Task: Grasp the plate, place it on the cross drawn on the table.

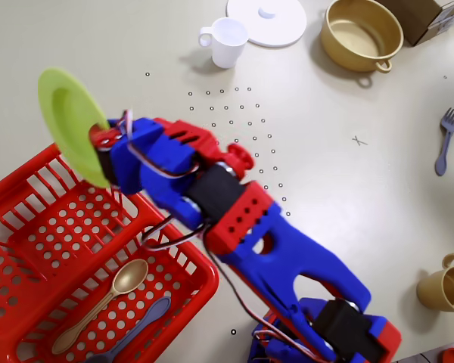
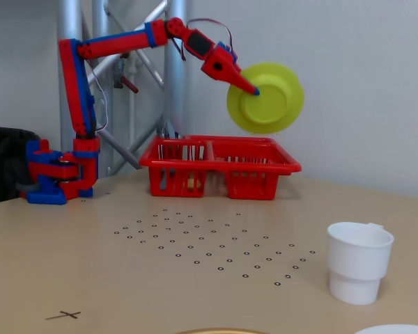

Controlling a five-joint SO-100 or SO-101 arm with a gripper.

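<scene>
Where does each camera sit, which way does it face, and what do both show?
Overhead view: above the table, looking straight down; whole arm from base to gripper.
Fixed view: low at table height on the cup side, facing across the dots toward the basket and wall; full arm in profile, gripper.
Shared: plate held above the basket, cup, cross.

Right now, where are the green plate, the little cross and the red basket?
plate (image 2: pixel 272 104): fixed view, centre of its underside.
cross (image 1: pixel 359 141): overhead view, where its strokes meet.
red basket (image 2: pixel 219 165): fixed view, front rim.
</scene>
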